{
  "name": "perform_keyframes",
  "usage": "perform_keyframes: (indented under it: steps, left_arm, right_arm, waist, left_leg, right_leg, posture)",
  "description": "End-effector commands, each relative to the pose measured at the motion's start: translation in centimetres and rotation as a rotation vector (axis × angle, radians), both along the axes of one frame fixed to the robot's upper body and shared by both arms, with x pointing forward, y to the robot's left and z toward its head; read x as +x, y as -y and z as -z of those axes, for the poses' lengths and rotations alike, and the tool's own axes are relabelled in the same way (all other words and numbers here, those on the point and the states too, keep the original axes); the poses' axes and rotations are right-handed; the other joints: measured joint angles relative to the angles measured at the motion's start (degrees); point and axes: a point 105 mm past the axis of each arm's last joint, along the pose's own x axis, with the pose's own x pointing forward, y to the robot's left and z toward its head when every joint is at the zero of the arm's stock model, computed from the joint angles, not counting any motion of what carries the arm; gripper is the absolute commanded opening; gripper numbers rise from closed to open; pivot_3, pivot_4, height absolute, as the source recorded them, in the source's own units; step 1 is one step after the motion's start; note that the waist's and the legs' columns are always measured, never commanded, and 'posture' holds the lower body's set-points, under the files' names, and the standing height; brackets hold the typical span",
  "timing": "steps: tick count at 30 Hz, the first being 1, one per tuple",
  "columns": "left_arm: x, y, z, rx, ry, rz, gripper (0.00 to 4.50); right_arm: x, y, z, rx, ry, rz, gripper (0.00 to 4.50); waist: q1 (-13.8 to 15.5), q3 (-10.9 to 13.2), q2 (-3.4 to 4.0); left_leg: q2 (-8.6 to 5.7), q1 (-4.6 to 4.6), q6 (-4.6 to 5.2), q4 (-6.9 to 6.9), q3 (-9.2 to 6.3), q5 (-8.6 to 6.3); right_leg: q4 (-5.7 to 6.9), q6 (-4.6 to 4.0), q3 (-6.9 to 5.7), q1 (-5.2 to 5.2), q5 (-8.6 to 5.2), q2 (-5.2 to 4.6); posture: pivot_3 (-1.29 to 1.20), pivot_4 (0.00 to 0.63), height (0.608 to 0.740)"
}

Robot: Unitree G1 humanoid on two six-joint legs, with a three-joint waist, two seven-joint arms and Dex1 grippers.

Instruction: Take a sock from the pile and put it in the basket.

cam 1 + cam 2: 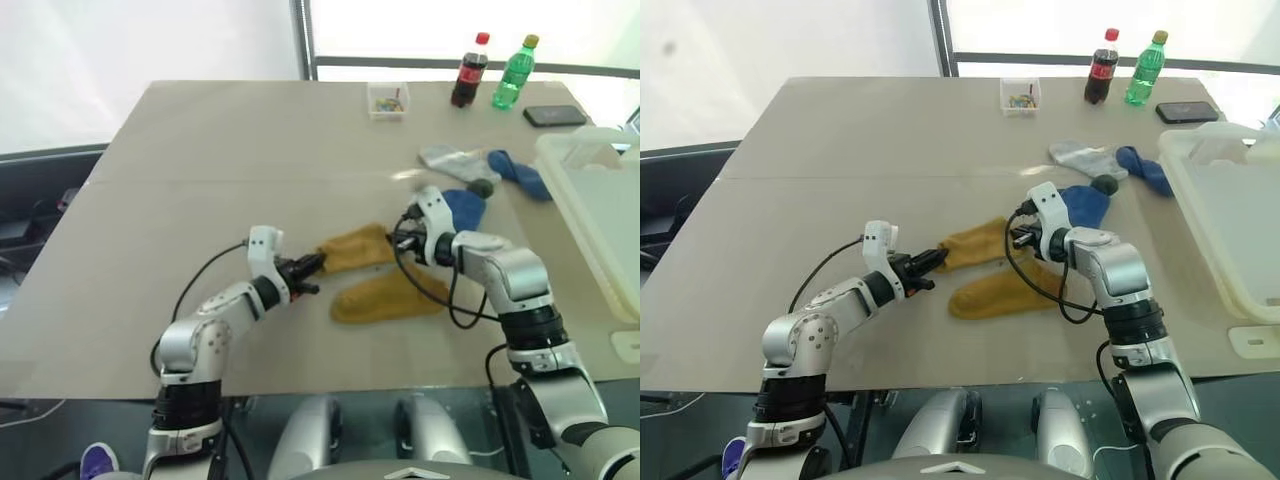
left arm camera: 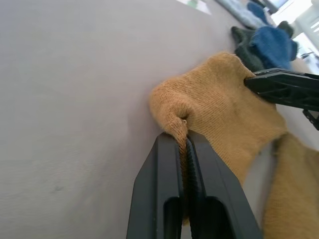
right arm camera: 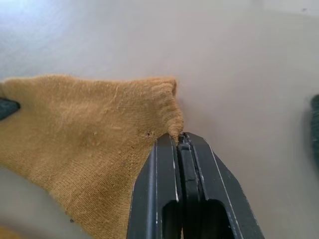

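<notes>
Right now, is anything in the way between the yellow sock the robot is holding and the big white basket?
Both grippers pinch the mustard sock. Between it and the basket lie a blue sock and a dark sock, both flat on the table. Lifted over them, nothing visible blocks it.

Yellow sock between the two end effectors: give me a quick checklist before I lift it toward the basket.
1. Left end effector shut on one end of the yellow sock: ok.
2. Right end effector shut on the sock's other end, at the ribbed cuff edge: ok.
3. Only one sock held: ok; the second yellow sock lies on the table apart from both grips.
4. Sock clear of the table: not ok; its middle looks to rest on the surface.
5. Basket open: ok. What lies inside it: cannot tell.
6. Way to the basket: cannot tell; the blue sock lies close behind the right end effector.
</notes>
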Motion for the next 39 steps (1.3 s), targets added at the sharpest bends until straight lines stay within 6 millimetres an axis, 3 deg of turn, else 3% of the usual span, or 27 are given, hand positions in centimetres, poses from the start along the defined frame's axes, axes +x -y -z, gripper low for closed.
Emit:
perform_keyframes:
  steps: [1,6,9,16,24,37,39]
  left_arm:
    - [-1.0,-0.4,-3.1,-0.084,0.096,0.061,0.05]
    - [-3.4,0.8,-5.5,-0.18,0.111,0.235,0.05]
    - [-4.4,1.2,-6.3,-0.22,0.094,0.311,0.05]
    - [-6.2,2.2,-5.1,-0.162,0.017,0.399,0.05]
    - [-7.1,1.9,-3.2,-0.104,-0.05,0.388,0.05]
    - [-6.0,2.9,-0.8,-0.048,-0.085,0.328,0.05]
    - [-6.1,3.2,-0.7,-0.045,-0.084,0.339,0.75]
  right_arm:
    - [-1.4,1.1,-4.3,0.11,0.088,-0.029,0.0]
    - [-4.1,1.6,-6.7,0.183,0.098,-0.091,0.0]
    - [-5.3,2.4,-6.4,0.153,0.088,-0.092,0.0]
    - [-8.2,3.8,-3.8,0.12,0.013,-0.059,0.0]
    - [-9.4,3.7,-1.7,0.124,-0.04,-0.008,0.0]
    - [-8.7,4.6,0.3,0.076,-0.094,0.031,0.0]
    - [-8.6,4.8,0.6,0.063,-0.097,0.036,0.0]
  waist:
    - [-0.03,0.01,-0.02]
    - [-0.03,0.01,-0.02]
    - [0.06,0.01,-0.03]
    - [0.07,0.02,-0.04]
    - [0.08,0.02,-0.04]
    - [0.48,0.03,-0.06]
    - [0.6,0.02,-0.06]
  left_leg:
    - [0.0,-0.06,0.0,0.0,0.0,0.0]
    - [0.03,-0.34,-0.11,0.01,-0.06,0.06]
    - [0.02,-0.38,0.01,0.01,-0.11,-0.01]
    - [0.0,-0.37,0.02,0.01,-0.09,-0.01]
    - [0.04,-0.34,0.04,0.01,-0.09,-0.02]
    - [0.02,-0.35,0.05,0.03,-0.03,-0.02]
    - [0.02,-0.34,0.05,0.03,-0.03,-0.02]
  right_leg:
    - [0.0,0.0,0.01,-0.07,0.0,-0.01]
    - [-0.03,-0.01,-0.01,-0.3,0.0,-0.06]
    - [-0.07,-0.01,0.02,-0.28,0.0,-0.12]
    - [-0.07,-0.01,0.06,-0.28,0.0,-0.09]
    - [-0.07,-0.24,0.11,-0.28,-0.14,-0.06]
    - [-0.08,-0.24,0.08,-0.28,-0.14,-0.04]
    - [-0.07,-0.24,0.07,-0.28,-0.14,-0.03]
  posture:
    - [0.0,0.15,0.729]
    - [0.0,0.15,0.729]
    - [0.0,0.15,0.729]
    - [0.0,0.15,0.729]
    - [0.0,0.15,0.729]
    - [0.0,0.15,0.729]
    - [0.0,0.15,0.729]
